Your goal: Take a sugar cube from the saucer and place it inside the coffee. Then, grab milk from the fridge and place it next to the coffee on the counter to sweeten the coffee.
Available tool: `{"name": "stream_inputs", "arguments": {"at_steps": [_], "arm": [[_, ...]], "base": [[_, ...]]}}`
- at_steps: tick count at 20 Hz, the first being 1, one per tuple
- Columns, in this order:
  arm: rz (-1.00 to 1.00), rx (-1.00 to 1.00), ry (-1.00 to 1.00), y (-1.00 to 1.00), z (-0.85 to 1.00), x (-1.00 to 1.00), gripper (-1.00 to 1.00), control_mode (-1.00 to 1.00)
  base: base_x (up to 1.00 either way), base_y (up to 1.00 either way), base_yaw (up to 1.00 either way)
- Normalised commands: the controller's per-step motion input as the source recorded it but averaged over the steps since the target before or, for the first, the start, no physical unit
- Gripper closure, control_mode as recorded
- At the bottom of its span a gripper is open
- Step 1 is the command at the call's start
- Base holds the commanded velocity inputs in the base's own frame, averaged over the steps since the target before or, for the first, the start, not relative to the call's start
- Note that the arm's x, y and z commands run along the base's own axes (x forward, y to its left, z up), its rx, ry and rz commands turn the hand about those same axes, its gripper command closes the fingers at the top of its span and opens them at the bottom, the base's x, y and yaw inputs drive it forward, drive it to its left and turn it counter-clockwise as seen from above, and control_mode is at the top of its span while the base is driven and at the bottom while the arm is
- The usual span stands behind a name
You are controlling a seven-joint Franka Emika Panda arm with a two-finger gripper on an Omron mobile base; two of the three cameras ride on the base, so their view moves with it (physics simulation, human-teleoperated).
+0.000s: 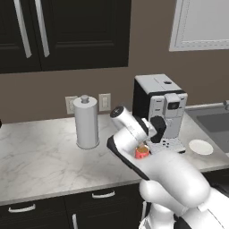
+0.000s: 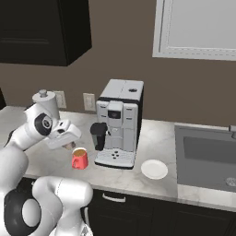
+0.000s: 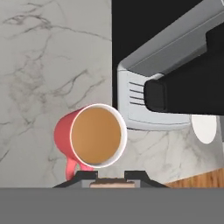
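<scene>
Your pincer (image 3: 111,178) hangs just above the near rim of the coffee (image 3: 96,135), a red mug filled with brown liquid, its handle pointing toward the bottom of the hand view. Between the two dark fingertips (image 3: 85,175) you can see a small tan block, the sugar cube (image 3: 111,181), pinched tight; the jaws are pressed in on it. The mug's open mouth lies just ahead of the cube, not directly under it.

In the right base view the pincer (image 2: 69,145) sits just left of and slightly above the coffee (image 2: 79,159), which stands on the marble surface (image 2: 156,133) just beside the drip tray of the black-and-silver coffee machine (image 2: 119,122). The saucer (image 2: 154,169), a white round dish, lies on the other side of the machine, well apart from the pincer and near the sink (image 2: 207,156).

In the left base view the coffee (image 1: 142,152) peeks out from behind your arm, with the saucer (image 1: 201,146) to the right of the coffee machine (image 1: 160,109) and a paper-towel holder (image 1: 86,121) standing upright to the left.
</scene>
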Motion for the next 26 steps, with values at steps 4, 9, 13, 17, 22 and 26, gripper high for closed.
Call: {"name": "stream_inputs", "arguments": {"at_steps": [4,9,13,17,22,26], "arm": [[0.00,0.00,0.00,0.00,-0.20,0.10,1.00,-1.00],[0.00,0.00,0.00,0.00,-0.17,0.17,1.00,-1.00],[0.00,0.00,0.00,-0.06,-0.15,0.15,1.00,-1.00],[0.00,0.00,0.00,-0.12,-0.10,0.11,1.00,-1.00],[0.00,0.00,0.00,-0.09,-0.09,0.13,1.00,-1.00],[0.00,0.00,0.00,0.00,-0.14,0.18,1.00,-1.00]], "base": [[0.00,0.00,0.00],[0.00,0.00,0.00],[0.00,0.00,0.00],[0.00,0.00,0.00],[0.00,0.00,0.00],[0.00,0.00,0.00]]}}
